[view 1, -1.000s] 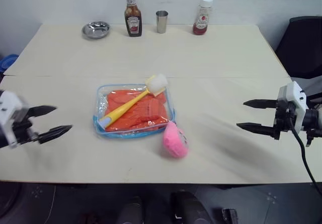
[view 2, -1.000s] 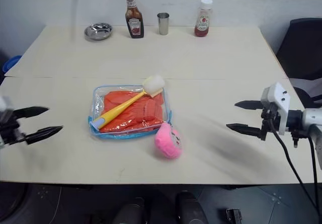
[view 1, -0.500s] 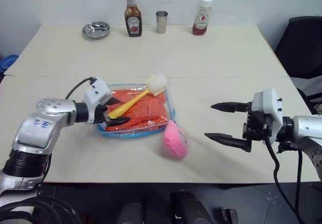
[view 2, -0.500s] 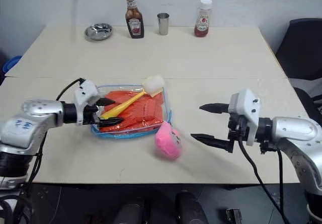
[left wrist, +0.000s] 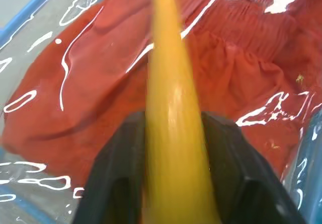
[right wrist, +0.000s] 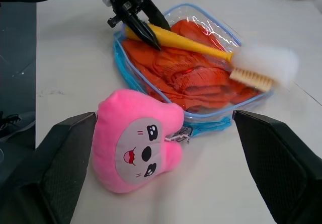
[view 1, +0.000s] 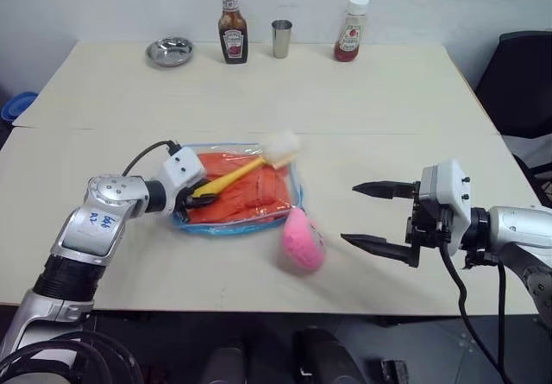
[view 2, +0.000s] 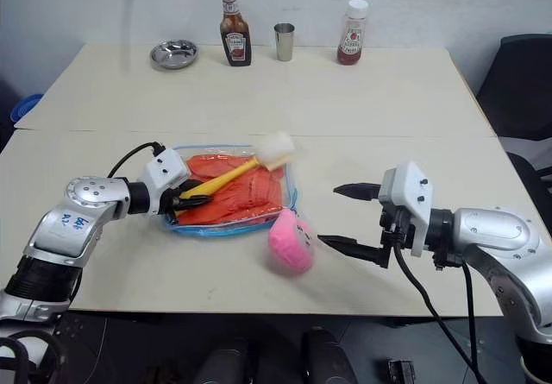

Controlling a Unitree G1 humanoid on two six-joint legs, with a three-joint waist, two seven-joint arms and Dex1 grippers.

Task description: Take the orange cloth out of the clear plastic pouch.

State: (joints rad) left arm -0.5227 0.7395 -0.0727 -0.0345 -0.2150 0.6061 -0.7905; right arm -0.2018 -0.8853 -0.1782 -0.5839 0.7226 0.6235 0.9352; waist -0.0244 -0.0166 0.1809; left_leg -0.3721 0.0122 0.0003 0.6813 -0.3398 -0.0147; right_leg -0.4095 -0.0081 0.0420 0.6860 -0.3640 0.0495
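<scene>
We see left tool [view 1: 195,199] clamped on yellow-handled white-bristled brush [view 1: 250,165] lying over clear blue-trimmed plastic pouch [view 1: 293,204] holding orange cloth [view 1: 250,196]; right tool [view 1: 373,217] spread apart.

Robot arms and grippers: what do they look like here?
Silver-grey rounded arm shells with black joints. The left arm bears small blue markings. Each wrist carries a white boxy block with a black cable looping off. The left gripper and right gripper have slim black pointed fingers.
</scene>
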